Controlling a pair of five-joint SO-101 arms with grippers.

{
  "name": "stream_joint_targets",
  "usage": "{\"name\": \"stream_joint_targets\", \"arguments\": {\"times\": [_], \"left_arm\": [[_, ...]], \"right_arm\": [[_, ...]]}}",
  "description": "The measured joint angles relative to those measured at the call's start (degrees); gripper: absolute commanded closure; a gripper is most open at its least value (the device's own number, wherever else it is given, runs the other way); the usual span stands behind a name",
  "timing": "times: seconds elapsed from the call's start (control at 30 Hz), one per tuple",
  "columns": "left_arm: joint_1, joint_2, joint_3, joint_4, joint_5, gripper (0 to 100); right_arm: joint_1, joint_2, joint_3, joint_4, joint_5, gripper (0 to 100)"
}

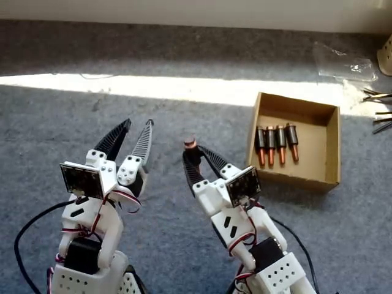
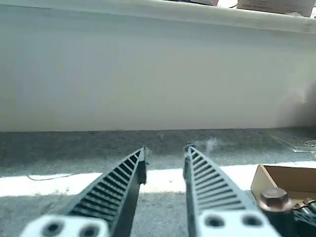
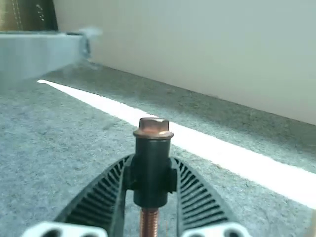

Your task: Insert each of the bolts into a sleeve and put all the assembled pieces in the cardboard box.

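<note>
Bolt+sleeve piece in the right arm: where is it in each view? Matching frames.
High view: sleeved bolt mid-table, in the right end effector, left of the cardboard box.
Left wrist view: sleeved bolt beside the left end effector, before the box.
Right wrist view: sleeved bolt clamped, head outward.
Shared landmark: sunlit carpet strip.

The copper-coloured hex-headed metal bolt (image 3: 153, 127) is gleaming dully, and its matt black plastic sleeve (image 3: 153, 173) is looking smooth. The grey counter (image 1: 171, 233) is showing rough, felt-like cloth. The brown cardboard box (image 1: 294, 177) is looking matt.
</note>
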Motion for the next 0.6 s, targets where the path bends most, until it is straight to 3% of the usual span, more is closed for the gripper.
{"name": "stream_joint_targets", "arguments": {"times": [0.17, 0.6], "left_arm": [[-0.26, 0.00, 0.00, 0.00, 0.18, 99], [-0.26, 0.00, 8.97, 0.18, -0.97, 99]], "right_arm": [[4.40, 0.00, 0.00, 3.16, 0.00, 99.5], [16.00, 0.00, -9.23, 28.57, 0.00, 99.5]]}}
